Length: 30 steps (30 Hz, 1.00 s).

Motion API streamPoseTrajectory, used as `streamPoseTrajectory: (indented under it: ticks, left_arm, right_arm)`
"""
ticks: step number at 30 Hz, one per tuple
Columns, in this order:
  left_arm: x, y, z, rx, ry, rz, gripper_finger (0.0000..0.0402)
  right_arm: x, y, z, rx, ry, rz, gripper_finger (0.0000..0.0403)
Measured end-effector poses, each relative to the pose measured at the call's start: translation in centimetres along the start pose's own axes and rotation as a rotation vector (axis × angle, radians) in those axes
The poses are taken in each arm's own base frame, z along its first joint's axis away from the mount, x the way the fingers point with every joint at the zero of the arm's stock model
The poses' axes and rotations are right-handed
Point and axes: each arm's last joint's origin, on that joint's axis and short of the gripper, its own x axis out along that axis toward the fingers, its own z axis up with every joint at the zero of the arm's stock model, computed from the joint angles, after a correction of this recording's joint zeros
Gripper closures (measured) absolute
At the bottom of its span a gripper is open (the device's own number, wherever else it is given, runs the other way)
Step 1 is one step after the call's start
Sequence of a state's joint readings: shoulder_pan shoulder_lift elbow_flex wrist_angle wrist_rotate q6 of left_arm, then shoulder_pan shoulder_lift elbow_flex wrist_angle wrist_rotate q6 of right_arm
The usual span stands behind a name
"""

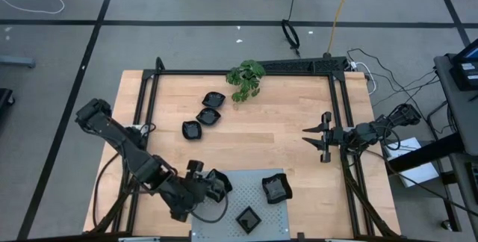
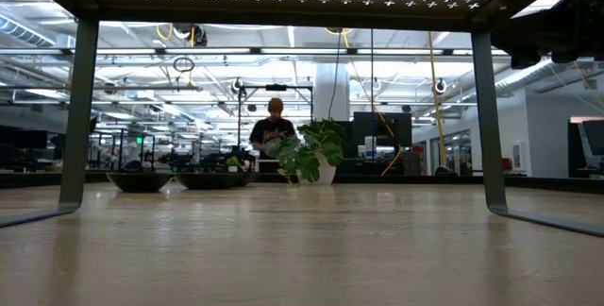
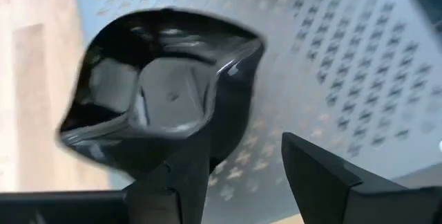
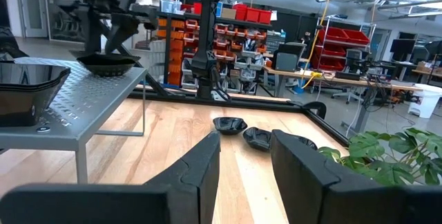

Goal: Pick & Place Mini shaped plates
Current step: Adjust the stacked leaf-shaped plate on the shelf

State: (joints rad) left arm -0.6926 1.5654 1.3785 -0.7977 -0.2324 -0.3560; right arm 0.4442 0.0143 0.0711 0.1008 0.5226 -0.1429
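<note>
At panel's far-left corner, high view: left tool (image 1: pixel 218 184) over grey panel (image 1: pixel 250 190), right tool (image 1: pixel 317 138) idle | left wrist: fingers spread beside glossy plate (image 3: pixel 159 92); judged light, stiff, slippery, take the rim.

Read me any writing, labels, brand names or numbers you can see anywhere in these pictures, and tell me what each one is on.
No text is readable in any view.
The mini shaped plates, grey perforated panel and wooden table carry no visible markings.
Red bins on the background shelves: any labels are too small to read.

Plant (image 1: pixel 246 79), perforated panel (image 1: pixel 239 182), table (image 1: pixel 261 137).
</note>
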Motion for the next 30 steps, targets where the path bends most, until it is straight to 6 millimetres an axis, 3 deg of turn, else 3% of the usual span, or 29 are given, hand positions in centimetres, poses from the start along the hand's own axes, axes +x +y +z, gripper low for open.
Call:
streamPoseTrajectory:
  ticks: [10, 23, 30]
  left_arm:
    - [0.51, 0.35, -0.32, 0.123, 0.025, 0.106, 0.0215]
    - [0.50, 0.72, -0.13, 0.131, 0.013, 0.131, 0.0218]
    - [0.50, 0.69, -0.14, 0.130, 0.013, 0.126, 0.0301]
  right_arm:
    - [0.00, 0.00, 0.00, 0.000, 0.000, 0.000, 0.0284]
    - [0.00, 0.00, 0.00, 0.000, 0.000, 0.000, 0.0284]
    - [0.00, 0.00, 0.00, 0.000, 0.000, -0.001, 0.0284]
